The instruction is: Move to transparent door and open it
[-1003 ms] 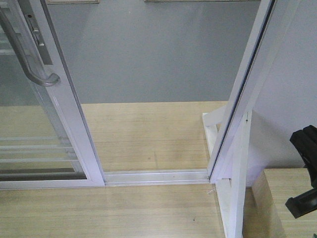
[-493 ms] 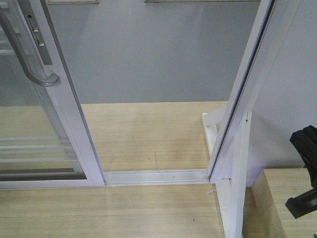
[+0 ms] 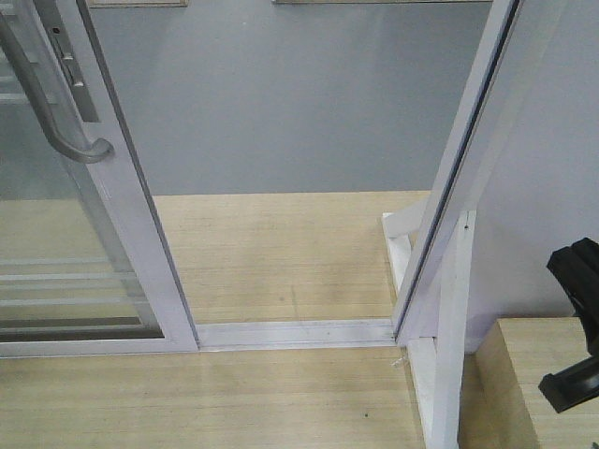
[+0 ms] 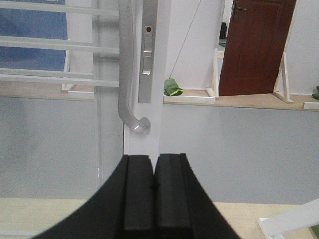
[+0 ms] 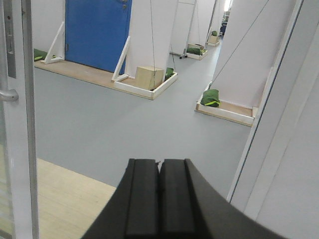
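The transparent door (image 4: 149, 74) stands just ahead of and above my left pincer (image 4: 153, 199), jaws together, its handle (image 4: 127, 69) running vertically; my right pincer (image 5: 159, 199), also together, faces the open gap.

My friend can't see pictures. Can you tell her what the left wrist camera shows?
A shut black tool points at the transparent door, just below its curved grey handle. To the right lie grey floor and a brown door.

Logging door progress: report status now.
Left claw shut, right claw shut, both empty. Transparent door slid open, handle ungripped. Doorway unobstructed.
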`<state>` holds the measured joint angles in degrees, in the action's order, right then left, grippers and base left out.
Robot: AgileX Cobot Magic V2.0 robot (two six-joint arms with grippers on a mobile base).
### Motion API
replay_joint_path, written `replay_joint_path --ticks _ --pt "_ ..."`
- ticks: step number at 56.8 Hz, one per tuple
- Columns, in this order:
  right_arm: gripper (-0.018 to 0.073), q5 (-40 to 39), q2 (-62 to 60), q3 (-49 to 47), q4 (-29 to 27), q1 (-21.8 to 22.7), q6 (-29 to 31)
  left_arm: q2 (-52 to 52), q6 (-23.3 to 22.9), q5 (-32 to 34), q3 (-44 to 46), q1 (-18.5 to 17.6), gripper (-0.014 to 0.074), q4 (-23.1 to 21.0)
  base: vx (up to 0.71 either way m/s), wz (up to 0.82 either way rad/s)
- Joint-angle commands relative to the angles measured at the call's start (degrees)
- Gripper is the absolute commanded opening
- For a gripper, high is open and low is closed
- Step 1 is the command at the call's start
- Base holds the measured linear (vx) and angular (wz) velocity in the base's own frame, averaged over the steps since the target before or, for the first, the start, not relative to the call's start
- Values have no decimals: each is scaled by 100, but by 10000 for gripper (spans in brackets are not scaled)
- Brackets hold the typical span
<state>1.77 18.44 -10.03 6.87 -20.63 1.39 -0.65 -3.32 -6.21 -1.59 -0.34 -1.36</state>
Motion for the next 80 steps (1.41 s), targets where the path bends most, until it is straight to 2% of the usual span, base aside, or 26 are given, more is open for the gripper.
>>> replay_joint_path --ticks 1,42,49,56,59,65,71,80 --pt "-4 -458 29 -178 2 20 56 -78 -58 511 -71 -24 0 -48 0 0" --pt "-4 -483 29 -104 -14 15 100 -78 -58 511 -71 -24 0 -48 0 0" --pt "-4 -873 -65 432 -350 15 100 -78 -58 511 -71 -24 0 -48 0 0" --pt "-4 -1360 -765 1221 -445 15 100 -78 -58 511 -71 -24 0 -48 0 0" --pt "-4 -759 -1207 1175 -468 15 100 -78 -58 511 -71 -24 0 -48 0 0" --pt "-4 -336 -1947 1193 -473 26 237 -78 -58 511 -71 -24 0 -48 0 0" --pt "-4 -329 -1974 1193 -613 163 267 -82 -58 513 -71 -24 0 -48 0 0" --pt "-4 -329 -1991 1199 -864 653 249 -82 -58 513 -71 -24 0 -48 0 0"
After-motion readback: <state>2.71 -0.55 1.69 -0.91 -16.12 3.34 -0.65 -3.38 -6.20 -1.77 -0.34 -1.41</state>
